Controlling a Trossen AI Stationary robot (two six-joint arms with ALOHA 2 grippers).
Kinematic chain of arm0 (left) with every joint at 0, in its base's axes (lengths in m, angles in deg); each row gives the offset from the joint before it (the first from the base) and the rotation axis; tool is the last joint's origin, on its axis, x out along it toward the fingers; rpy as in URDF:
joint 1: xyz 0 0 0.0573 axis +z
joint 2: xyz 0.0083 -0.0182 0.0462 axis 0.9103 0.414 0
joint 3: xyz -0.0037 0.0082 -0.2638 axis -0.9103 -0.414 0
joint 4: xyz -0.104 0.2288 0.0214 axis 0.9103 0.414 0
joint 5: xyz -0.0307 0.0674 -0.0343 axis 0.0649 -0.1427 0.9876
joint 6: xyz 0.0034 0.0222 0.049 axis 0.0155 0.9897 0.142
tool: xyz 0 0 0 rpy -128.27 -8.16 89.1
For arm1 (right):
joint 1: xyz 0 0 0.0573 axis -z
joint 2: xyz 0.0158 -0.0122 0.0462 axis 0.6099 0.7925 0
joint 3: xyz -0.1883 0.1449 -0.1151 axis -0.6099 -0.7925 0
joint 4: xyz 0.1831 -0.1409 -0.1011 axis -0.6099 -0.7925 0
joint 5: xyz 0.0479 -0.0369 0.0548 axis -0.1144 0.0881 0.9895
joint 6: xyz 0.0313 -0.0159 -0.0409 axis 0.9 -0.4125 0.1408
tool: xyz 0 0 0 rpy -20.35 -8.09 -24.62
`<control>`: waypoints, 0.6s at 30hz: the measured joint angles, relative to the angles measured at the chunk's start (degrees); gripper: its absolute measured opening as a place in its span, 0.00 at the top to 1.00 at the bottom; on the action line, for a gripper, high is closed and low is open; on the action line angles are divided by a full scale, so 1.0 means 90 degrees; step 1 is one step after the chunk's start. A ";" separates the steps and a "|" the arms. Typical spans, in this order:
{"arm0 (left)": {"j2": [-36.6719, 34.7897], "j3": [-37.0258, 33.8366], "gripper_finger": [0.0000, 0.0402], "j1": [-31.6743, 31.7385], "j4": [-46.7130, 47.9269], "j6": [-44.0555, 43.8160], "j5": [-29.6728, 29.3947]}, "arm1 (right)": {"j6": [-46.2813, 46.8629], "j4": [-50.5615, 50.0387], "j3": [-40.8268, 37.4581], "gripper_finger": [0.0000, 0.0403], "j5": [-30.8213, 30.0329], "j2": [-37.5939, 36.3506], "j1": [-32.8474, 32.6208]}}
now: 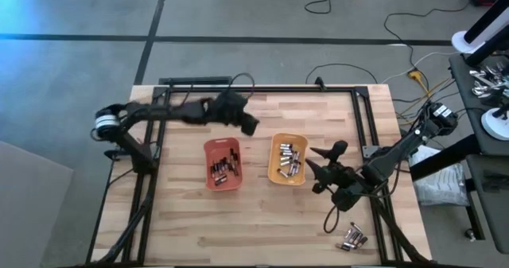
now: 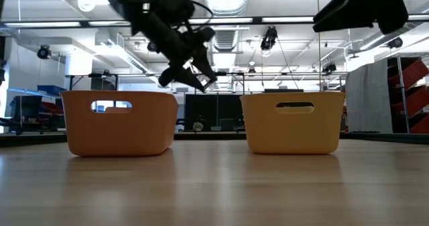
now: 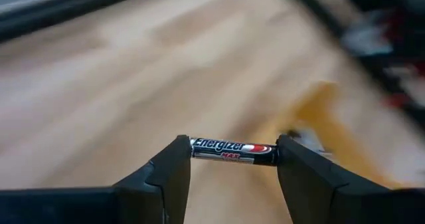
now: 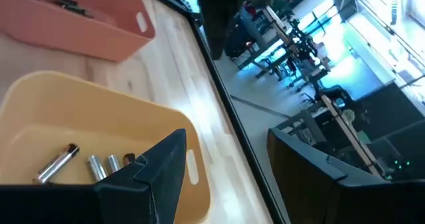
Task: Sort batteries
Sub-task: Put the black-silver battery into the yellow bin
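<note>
A black battery [image 3: 232, 149] with a silver and red label is shut between the fingers of my left gripper [image 1: 248, 125]. That gripper hangs in the air [image 2: 200, 77] beyond the far side of the orange tray [image 1: 223, 163], between it and the yellow tray [image 1: 288, 158]. Both trays stand on the table and hold several batteries [image 1: 222, 169] [image 4: 99, 163]. My right gripper [image 1: 312, 163] is open with nothing between its fingers, just right of the yellow tray. A few loose batteries [image 1: 354, 238] lie near the table's front right corner. My left gripper clamps the battery lengthwise, one fingertip [image 3: 174, 163] on each of its two ends [image 3: 196, 145]. The battery spans the gap between the fingertips, lying level. It is lifted clear of the table and the trays.
A black metal frame [image 1: 262, 89] runs along the table's far edge and down its sides. Bare wood shows in front of both trays [image 1: 254, 220]. Cables [image 1: 334, 216] trail by the right arm's base.
</note>
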 joint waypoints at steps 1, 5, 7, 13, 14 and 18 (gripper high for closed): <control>-0.0132 -0.0371 0.57 -0.0199 -0.0733 -0.0048 0.0074 | -0.0039 0.0012 -0.0002 0.50 0.0002 0.0040 -0.0009; -0.0379 -0.1569 0.57 -0.0922 -0.3840 -0.0231 0.0255 | -0.0456 0.0430 -0.0019 0.50 -0.0015 0.0188 0.0009; -0.0255 -0.1965 0.57 -0.1231 -0.5099 -0.0208 0.0250 | -0.1269 0.1396 -0.0048 0.50 -0.0115 0.0345 0.0091; 0.0185 -0.2344 0.57 -0.1964 -0.7511 -0.0002 0.0955 | -0.4160 0.5838 -0.0043 0.50 0.1287 0.1066 0.0304; 0.0254 -0.2350 0.57 -0.2041 -0.7546 0.0002 0.0952 | -0.4570 0.6468 -0.0041 0.50 0.1548 0.1217 0.0329; 0.0305 -0.2391 0.57 -0.2449 -0.7597 0.0134 0.0990 | -0.6074 0.7862 0.0157 0.50 0.1724 0.1775 0.0404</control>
